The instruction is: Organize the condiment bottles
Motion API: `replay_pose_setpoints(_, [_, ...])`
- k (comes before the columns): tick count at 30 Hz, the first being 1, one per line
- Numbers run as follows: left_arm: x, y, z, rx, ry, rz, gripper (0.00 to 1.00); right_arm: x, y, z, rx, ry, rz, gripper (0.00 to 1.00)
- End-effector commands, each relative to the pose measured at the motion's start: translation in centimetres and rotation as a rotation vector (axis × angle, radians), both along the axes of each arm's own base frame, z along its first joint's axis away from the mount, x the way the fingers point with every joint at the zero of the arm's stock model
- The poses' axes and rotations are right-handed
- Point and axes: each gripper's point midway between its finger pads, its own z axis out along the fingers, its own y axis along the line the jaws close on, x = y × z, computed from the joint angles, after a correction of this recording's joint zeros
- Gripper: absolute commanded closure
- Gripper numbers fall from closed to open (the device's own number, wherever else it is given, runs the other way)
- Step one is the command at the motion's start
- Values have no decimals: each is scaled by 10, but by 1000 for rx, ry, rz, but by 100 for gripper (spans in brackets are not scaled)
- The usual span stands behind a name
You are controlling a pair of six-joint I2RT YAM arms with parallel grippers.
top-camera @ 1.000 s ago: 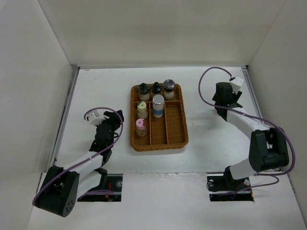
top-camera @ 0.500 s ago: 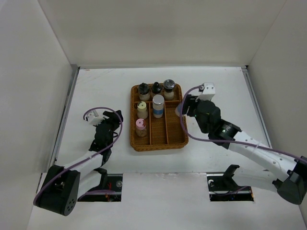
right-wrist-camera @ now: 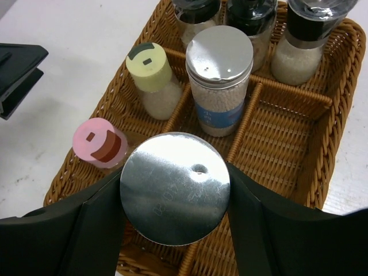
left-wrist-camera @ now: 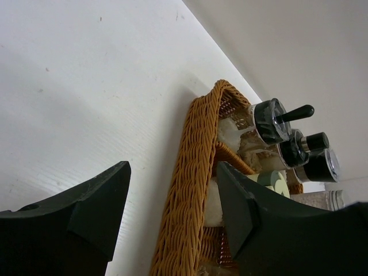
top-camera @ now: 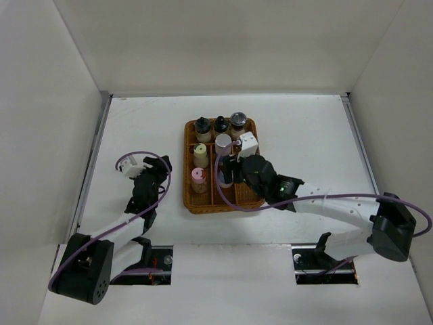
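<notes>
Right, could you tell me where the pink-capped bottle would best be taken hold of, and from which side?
By its cap, from straight above, I would say. The pink-capped bottle stands upright in the wicker tray, its body sunk behind the wall, only the top clear. The yellow-capped bottle stands close behind, so pinch it from left and right.

White arms (top-camera: 331, 203), black joints (top-camera: 390, 233) — purple cables (top-camera: 144, 155), black pincers (left-wrist-camera: 172, 184)

No readable text in any view from my station. Bottle (right-wrist-camera: 172, 172) in the right tool (right-wrist-camera: 175, 192): faint stamped marks on its silver cap, too blurred to read. Blue band (right-wrist-camera: 221, 115) on the next bottle (right-wrist-camera: 218, 63): no lettering I can make out.
</notes>
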Motion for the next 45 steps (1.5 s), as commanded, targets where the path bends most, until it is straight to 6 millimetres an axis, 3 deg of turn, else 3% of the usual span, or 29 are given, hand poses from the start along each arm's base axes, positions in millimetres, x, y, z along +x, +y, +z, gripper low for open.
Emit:
replay_pose_setpoints(1, [4,0,9,-24,-31,0,40,12,25,57,168,-134,12,52])
replay_pose_setpoints(9, [7,-2,6,-18,-15,-10,36,13,35,12,71,-116,16,50])
replay_pose_setpoints(16, [10,2,4,-8,-4,9,24,7,38,0,28,-133,44,38])
replay_pose_setpoints(21, [14,8,-4,15,30,30,15,4,32,1,47,-147,41,16])
replay_pose_setpoints(23, [17,8,-6,21,45,31,0,1,28,5,61,-157,43,8])
replay_pose_setpoints(25, [20,6,-6,32,58,24,0,-3,22,11,92,-170,40,0])
replay_pose_setpoints(27, [19,5,-5,47,76,20,0,-6,14,19,135,-181,23,0])
replay_pose_setpoints(31, [18,5,3,64,97,24,0,-2,-22,34,229,-210,-118,0])
replay_pose_setpoints(35, [13,7,11,84,124,22,0,9,-59,30,298,-231,-256,0])
replay_pose_setpoints(39, [10,19,10,135,223,56,0,18,-84,20,321,-229,-339,0])
replay_pose_setpoints(42, [13,19,26,147,232,53,0,21,-96,12,362,-208,-389,0])
replay_pose_setpoints(45, [19,21,56,189,233,54,0,24,-121,2,386,-202,-471,0])
